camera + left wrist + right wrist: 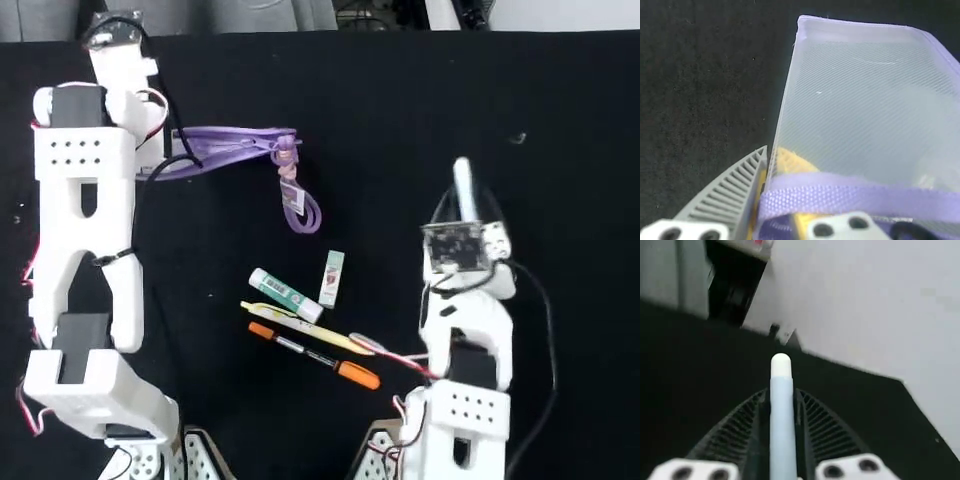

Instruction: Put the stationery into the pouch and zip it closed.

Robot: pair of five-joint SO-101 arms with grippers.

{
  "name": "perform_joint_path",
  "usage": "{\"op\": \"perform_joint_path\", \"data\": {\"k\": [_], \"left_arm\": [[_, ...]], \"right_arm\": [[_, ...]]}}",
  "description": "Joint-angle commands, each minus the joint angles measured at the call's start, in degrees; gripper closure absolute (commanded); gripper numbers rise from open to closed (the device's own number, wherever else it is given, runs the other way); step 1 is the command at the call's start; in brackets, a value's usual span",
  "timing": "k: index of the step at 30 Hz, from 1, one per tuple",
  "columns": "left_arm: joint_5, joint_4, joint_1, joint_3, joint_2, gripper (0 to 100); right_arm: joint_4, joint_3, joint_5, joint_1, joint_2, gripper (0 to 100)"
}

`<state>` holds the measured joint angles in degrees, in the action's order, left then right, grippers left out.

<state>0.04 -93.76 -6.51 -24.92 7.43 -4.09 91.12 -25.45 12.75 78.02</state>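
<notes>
A purple-edged, see-through pouch (pixel 228 148) lies at the back left, its strap (pixel 297 205) trailing toward the middle. My left gripper (pixel 168 155) is shut on the pouch's left end. In the left wrist view the grey finger (pixel 737 192) presses against the pouch (pixel 865 115) at its purple band, and a yellow part shows through the mesh. My right gripper (pixel 462 212) stands to the right of the loose stationery, shut on a pale blue pen (pixel 463 183) that points away from me. The white-tipped pen (pixel 781 405) sits between that gripper's (pixel 781 392) fingers.
In the middle of the black table lie a white and green glue stick (pixel 286 296), a small green and white eraser (pixel 332 278), a yellow pen (pixel 305 329) and an orange marker (pixel 318 358). The table's back edge runs along a pale wall.
</notes>
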Motion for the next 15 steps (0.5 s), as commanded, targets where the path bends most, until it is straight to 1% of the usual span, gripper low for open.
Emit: {"op": "perform_joint_path", "data": {"k": [1, 3, 7, 15], "left_arm": [[0.26, 2.73, -0.57, 4.26, 0.62, 97], [0.26, 3.16, -0.57, 4.79, 0.62, 97], [0.26, 2.9, -0.31, 4.88, 0.7, 97], [0.26, 2.9, -0.31, 4.88, 0.7, 97]], "right_arm": [[-21.63, -1.71, -8.09, -4.13, 8.84, 98.7], [-26.37, -0.31, -9.14, -5.36, 10.59, 98.7], [-31.65, 2.33, -9.05, -5.36, 11.91, 98.8], [-44.48, 2.68, -8.44, -5.45, 11.82, 98.8]]}}
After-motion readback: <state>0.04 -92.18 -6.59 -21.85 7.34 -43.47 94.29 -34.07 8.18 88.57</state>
